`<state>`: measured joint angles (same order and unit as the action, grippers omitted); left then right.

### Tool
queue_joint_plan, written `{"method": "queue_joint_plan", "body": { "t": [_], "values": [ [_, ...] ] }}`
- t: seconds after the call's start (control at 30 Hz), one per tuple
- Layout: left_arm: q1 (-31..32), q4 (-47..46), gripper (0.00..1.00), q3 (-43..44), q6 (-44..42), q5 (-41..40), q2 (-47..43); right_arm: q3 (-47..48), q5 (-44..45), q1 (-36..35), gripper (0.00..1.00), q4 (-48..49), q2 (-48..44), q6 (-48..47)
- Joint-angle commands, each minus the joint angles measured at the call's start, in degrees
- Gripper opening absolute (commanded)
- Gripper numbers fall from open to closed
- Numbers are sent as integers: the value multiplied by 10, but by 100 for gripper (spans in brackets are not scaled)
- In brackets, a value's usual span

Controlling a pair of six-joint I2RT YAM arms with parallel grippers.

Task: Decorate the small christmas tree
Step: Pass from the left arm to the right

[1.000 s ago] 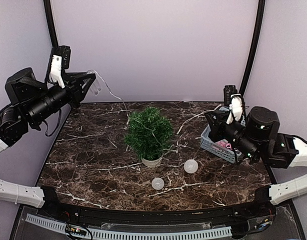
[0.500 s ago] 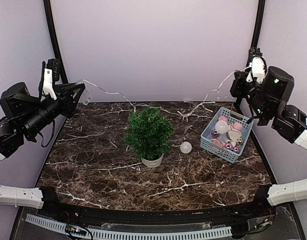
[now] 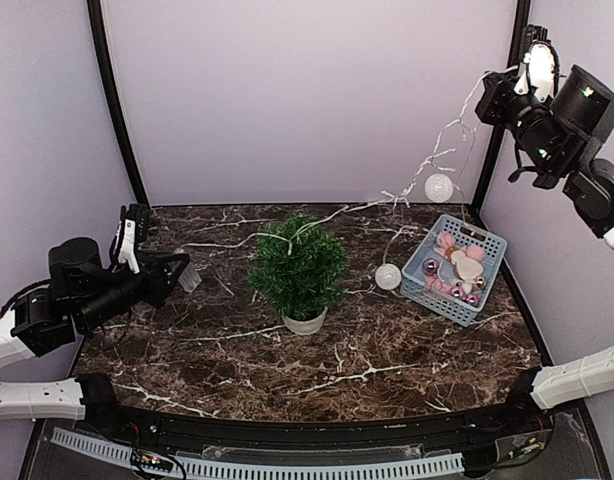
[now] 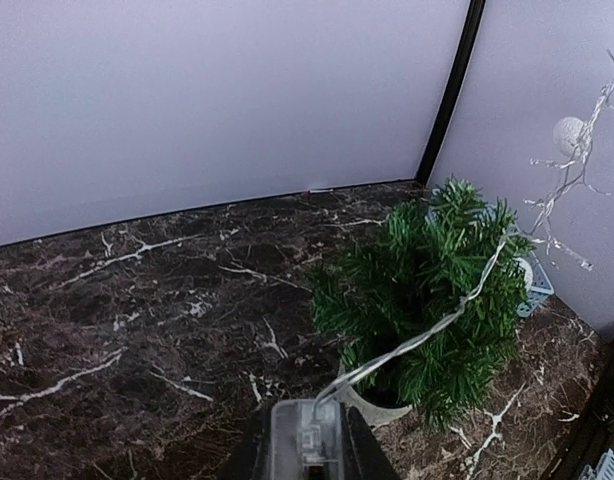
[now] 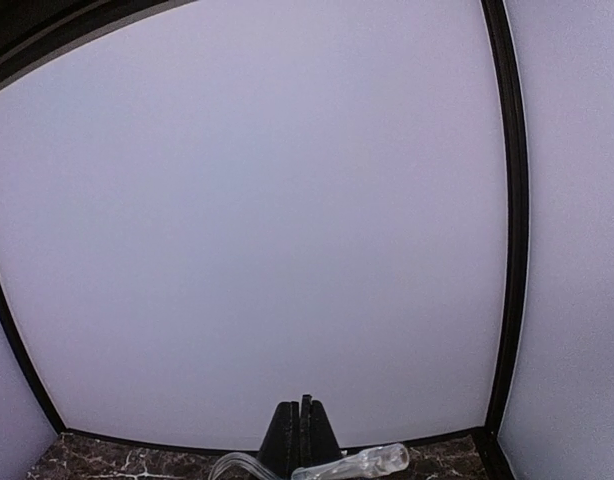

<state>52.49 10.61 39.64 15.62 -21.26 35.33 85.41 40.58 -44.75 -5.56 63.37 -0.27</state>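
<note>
Left pincer (image 3: 177,273) low, left side of desk (image 3: 387,350), clamped on clear box (image 4: 305,440) of string (image 4: 427,335). Tree (image 3: 298,265) mid-desk, string laid over crown. Right pincer (image 5: 302,430) raised far right, pinched shut on other end. Slack best lowered slowly, wound round branches.

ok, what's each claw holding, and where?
One light string, both ends: left claw grips its clear end box, low; right claw is shut on the opposite end, high. It drapes across the tree.

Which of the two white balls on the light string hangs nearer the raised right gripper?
The higher ball, dangling against the back wall below the right gripper; the other ball sits low beside the blue basket.
</note>
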Motion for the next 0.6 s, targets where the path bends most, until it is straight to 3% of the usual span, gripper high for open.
{"method": "queue_joint_plan", "body": {
  "t": [0.0, 0.3, 0.57],
  "values": [
    [-3, -39, 0, -68, 65, 33, -9, 34, -32, 5, 0, 28, 0, -12],
    [-3, -117, 0, -128, 70, 88, 94, 45, -92, 5, 0, 22, -2, 2],
    [-2, -135, 0, -76, 14, 131, 266, 55, -138, 5, 0, 27, -11, 26]
  ]
}}
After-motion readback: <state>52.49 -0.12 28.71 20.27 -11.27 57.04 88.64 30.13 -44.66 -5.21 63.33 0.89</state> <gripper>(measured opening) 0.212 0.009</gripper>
